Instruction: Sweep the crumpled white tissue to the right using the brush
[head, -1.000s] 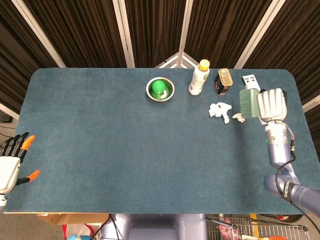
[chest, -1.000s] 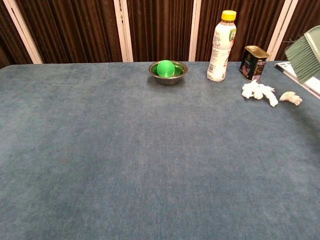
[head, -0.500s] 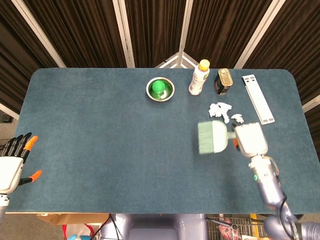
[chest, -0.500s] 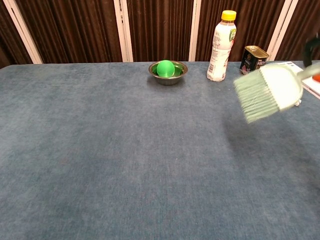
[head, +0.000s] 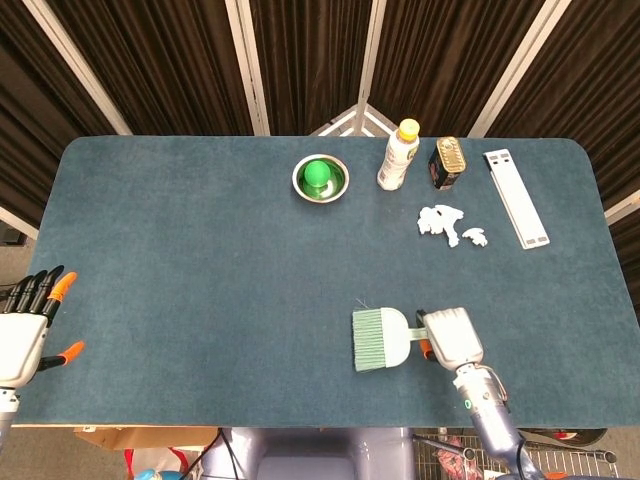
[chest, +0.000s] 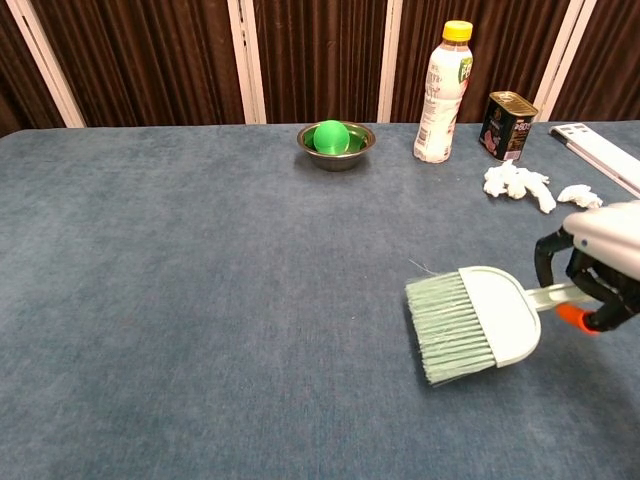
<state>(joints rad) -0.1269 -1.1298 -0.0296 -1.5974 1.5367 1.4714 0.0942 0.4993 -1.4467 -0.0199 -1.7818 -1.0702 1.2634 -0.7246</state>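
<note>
Head view | right hand (head: 453, 338) gripped brush (head: 380, 339) low over desk (head: 200, 260) | tissue (head: 440, 221) well apart | left hand (head: 25, 325) open, empty

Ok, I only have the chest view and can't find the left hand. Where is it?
Observer: The left hand is at the table's left edge, near the front, fingers apart, holding nothing.
Operator: My frame cuts off the right hand. Is all of it over the table?
Observer: Yes. The head view shows the whole right hand above the front part of the table, holding the brush with its bristles pointing left.
</note>
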